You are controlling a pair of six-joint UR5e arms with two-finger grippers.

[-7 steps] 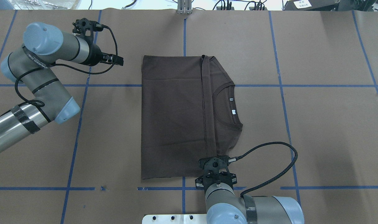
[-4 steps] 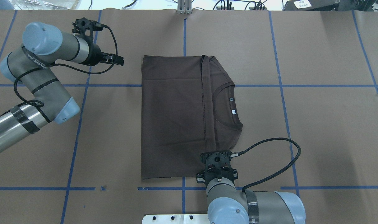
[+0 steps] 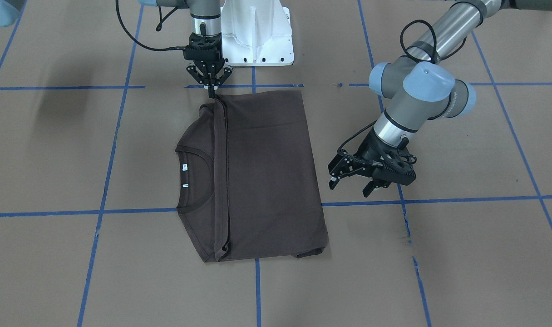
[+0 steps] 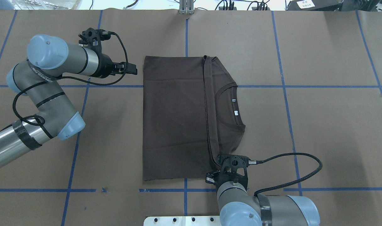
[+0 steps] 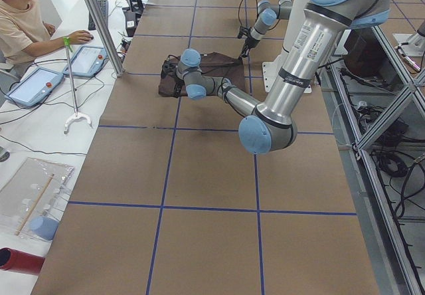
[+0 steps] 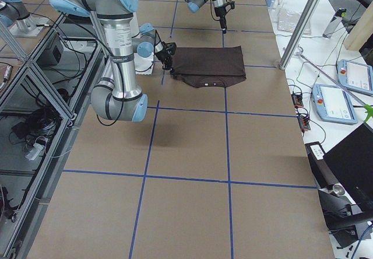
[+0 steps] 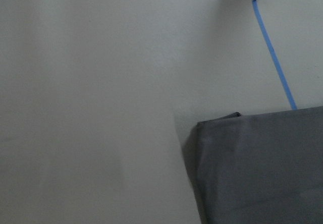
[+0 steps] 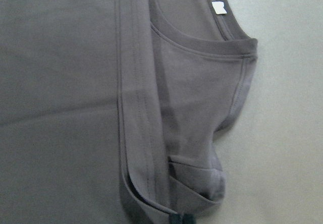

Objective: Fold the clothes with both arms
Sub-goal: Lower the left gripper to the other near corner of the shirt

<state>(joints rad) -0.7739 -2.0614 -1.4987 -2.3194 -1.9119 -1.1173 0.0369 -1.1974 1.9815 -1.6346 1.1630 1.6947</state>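
The dark brown T-shirt [image 4: 175,119] lies folded flat mid-table, its collar [image 4: 233,106] and white tags toward the overhead view's right. At the shirt's near edge, my right gripper [image 3: 211,91] is shut on the end of the folded-over hem strip [image 4: 210,125]. The strip bends toward the gripper there. The right wrist view shows the pinched fold [image 8: 176,204] just above the fingertips. My left gripper [image 3: 349,186] is open and hangs beside the shirt's far corner without touching it. That corner [image 7: 262,168] shows in the left wrist view.
The white pedestal base [image 3: 258,36] stands just behind the right gripper. Brown paper with blue tape lines [image 4: 285,94] covers the table. Beyond the table's far edge, a person [image 5: 26,22] sits at tablets [image 5: 86,59] beside a metal post [image 5: 99,22].
The left gripper has moved closer to the shirt's far corner. The right gripper has shifted toward the collar side, dragging the near end of the hem strip with it.
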